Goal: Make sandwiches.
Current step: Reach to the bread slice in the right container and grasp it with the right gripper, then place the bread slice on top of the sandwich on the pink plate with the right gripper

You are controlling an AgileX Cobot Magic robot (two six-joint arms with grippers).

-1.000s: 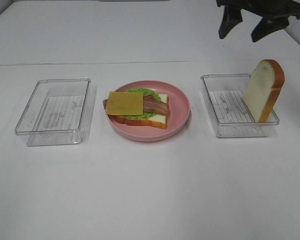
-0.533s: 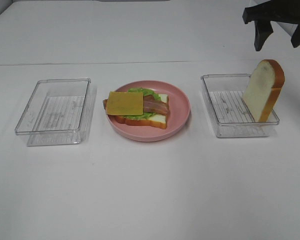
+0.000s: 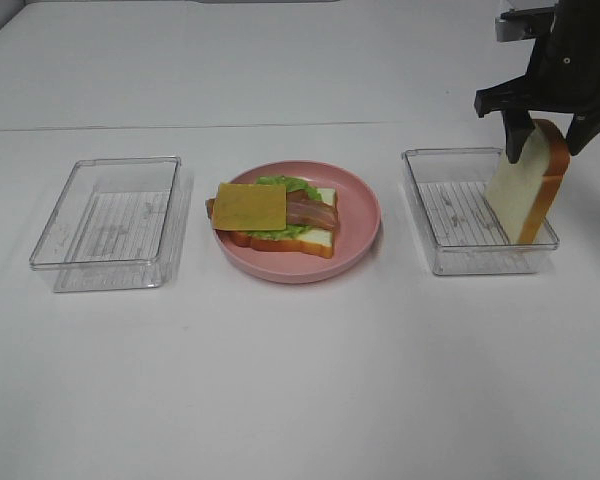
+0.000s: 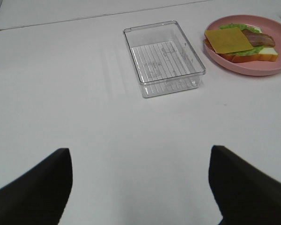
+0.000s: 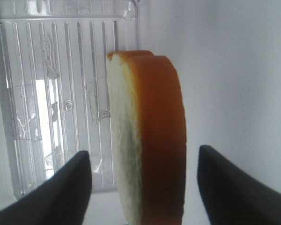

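On the pink plate (image 3: 365, 215) the open sandwich (image 3: 275, 218) is waiting for its top: bread, lettuce, bacon and cheese are lying stacked. The right gripper (image 3: 548, 128) is straddling the bread slice (image 3: 528, 180) leaning in the right tray (image 3: 450, 225), fingers apart, not gripping. The left gripper (image 4: 140, 187) is idling, fingers apart.

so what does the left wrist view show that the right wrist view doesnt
Only the left wrist view shows the pink plate with the open sandwich and an empty clear tray. Only the right wrist view shows the bread slice standing on edge against another clear tray, between open fingers. Both share the white table.
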